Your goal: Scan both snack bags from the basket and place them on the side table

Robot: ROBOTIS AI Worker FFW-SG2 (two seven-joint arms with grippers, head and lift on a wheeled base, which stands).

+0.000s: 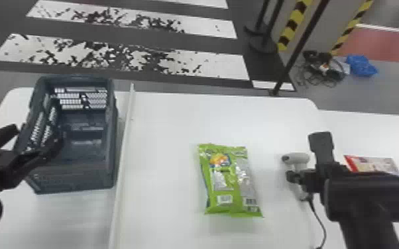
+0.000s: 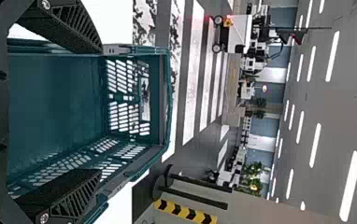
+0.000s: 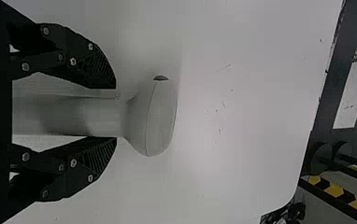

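My left gripper point(image 1: 34, 140) is at the dark basket point(image 1: 109, 159), fingers parted over its left side. The left wrist view has the basket point(image 2: 55, 93) behind and beyond the open left gripper point(image 2: 101, 111). A green snack bag point(image 1: 230, 180) lies flat mid-table, printed codes facing up. To its right, my right gripper point(image 1: 306, 165) is opening around the white scanner point(image 1: 296, 158). In the right wrist view, the right gripper point(image 3: 116, 113) is partly open around the handle of the scanner point(image 3: 153, 116). A red-and-white snack bag point(image 1: 374, 164) lies on the side table point(image 1: 358, 132), partly hidden by the right arm.
A raised white strip point(image 1: 122, 159) runs front to back between basket and green bag. The scanner's black cable point(image 1: 318, 215) hangs toward the front beside the right arm. Beyond the table point(image 1: 222, 112) stand a pole and striped posts on the floor.
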